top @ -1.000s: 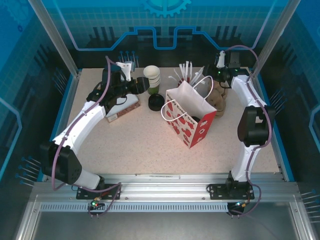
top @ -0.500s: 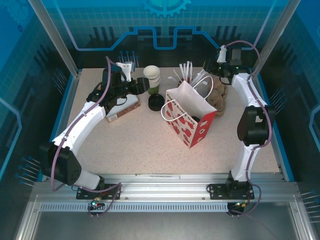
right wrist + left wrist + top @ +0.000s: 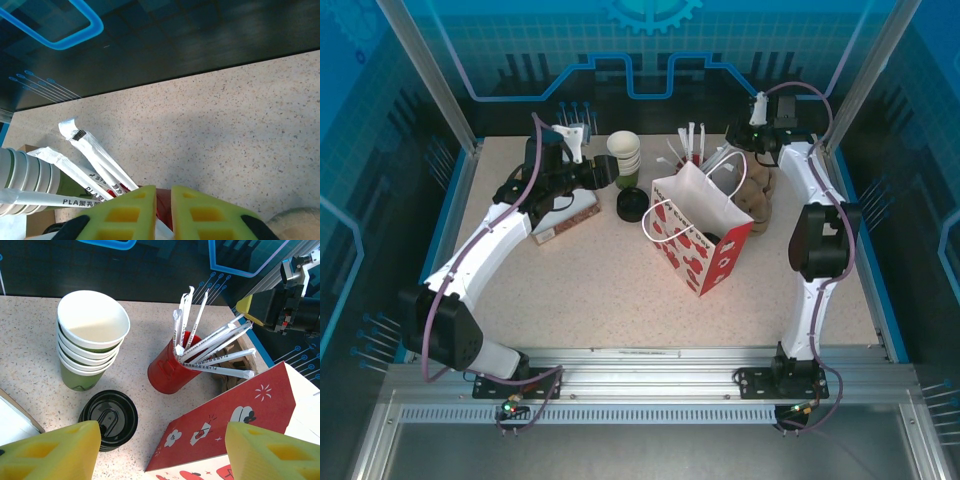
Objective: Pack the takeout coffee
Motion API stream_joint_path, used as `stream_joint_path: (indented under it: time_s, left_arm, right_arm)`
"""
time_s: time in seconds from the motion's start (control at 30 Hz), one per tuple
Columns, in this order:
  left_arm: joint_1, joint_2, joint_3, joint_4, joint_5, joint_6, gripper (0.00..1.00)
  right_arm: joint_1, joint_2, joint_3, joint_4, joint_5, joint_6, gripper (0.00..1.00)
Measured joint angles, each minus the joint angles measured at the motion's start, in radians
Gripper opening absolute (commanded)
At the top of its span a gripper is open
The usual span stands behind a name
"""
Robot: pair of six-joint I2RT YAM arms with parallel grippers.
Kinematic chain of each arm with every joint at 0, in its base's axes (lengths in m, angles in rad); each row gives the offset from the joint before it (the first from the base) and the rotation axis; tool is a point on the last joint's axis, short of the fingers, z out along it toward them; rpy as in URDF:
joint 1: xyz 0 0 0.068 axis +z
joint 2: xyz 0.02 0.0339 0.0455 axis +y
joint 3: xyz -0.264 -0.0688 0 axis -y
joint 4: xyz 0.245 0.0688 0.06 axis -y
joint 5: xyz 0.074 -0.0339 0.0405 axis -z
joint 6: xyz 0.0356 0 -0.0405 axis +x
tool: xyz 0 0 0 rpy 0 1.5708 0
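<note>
The takeout coffee is out of view. My left gripper (image 3: 603, 172) (image 3: 160, 440) hangs open above the gap between a stack of black lids (image 3: 632, 204) (image 3: 110, 419) and the red-and-white paper bag (image 3: 700, 228) (image 3: 235, 415), holding nothing. A stack of lidless green cups (image 3: 624, 155) (image 3: 90, 340) stands just behind it. My right gripper (image 3: 745, 143) (image 3: 163, 192) sits over the red cup of wrapped straws (image 3: 695, 150) (image 3: 172, 367). Its jaws are pressed almost together, and a white straw shows in the slit between them.
Brown cardboard (image 3: 757, 195) lies behind the bag at the back right. A flat white-and-brown box (image 3: 565, 212) lies under the left arm. Blue walls close in the table; open tabletop (image 3: 590, 290) lies in front of the bag.
The right gripper has closed and shifted slightly toward the back over the straw cup. The left arm and the bag have not moved.
</note>
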Motion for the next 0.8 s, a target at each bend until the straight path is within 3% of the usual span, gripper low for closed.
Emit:
stream_joint_path:
  time_s: [0.5, 0.8]
  left_arm:
    - [-0.003, 0.000, 0.000, -0.008, 0.002, 0.005, 0.68]
    - [-0.028, -0.053, 0.000, -0.007, 0.024, 0.005, 0.69]
  right_arm:
    - [0.003, -0.009, 0.086, -0.047, 0.004, -0.017, 0.05]
    - [0.069, -0.187, 0.174, -0.150, 0.089, -0.078, 0.04]
